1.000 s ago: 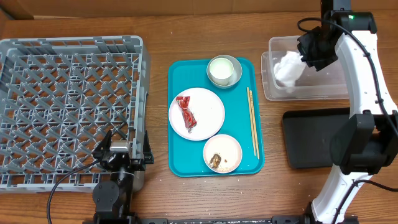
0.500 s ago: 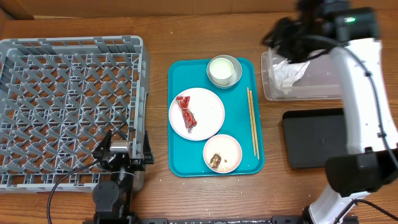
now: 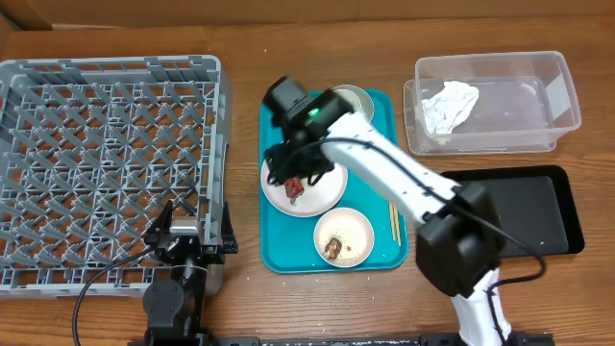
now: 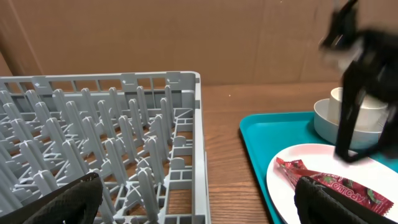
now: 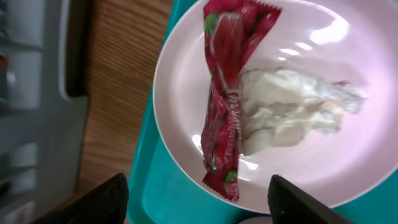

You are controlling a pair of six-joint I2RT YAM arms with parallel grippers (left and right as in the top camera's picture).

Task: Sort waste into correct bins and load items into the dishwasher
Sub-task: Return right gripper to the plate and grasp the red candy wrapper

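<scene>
Your right gripper (image 3: 296, 179) has left the tissue (image 3: 449, 104) in the clear tub (image 3: 567, 96) and now hangs, jaws spread, over the red wrapper (image 5: 227, 106) on the plate (image 5: 180, 93). The wrapper looks like your next pick (the left gripper (image 3: 187, 234) idles spread wide).

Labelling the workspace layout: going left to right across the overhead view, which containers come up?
Grey dish rack → teal tray → clear tub. The black tray shares the tub's span, so it's unranked.

white round plate (image 3: 330, 190): partly under the white right arm (image 3: 384, 163)
thin wooden chopsticks (image 3: 393, 221): far ends under that arm
right arm: blurred in left wrist view
</scene>
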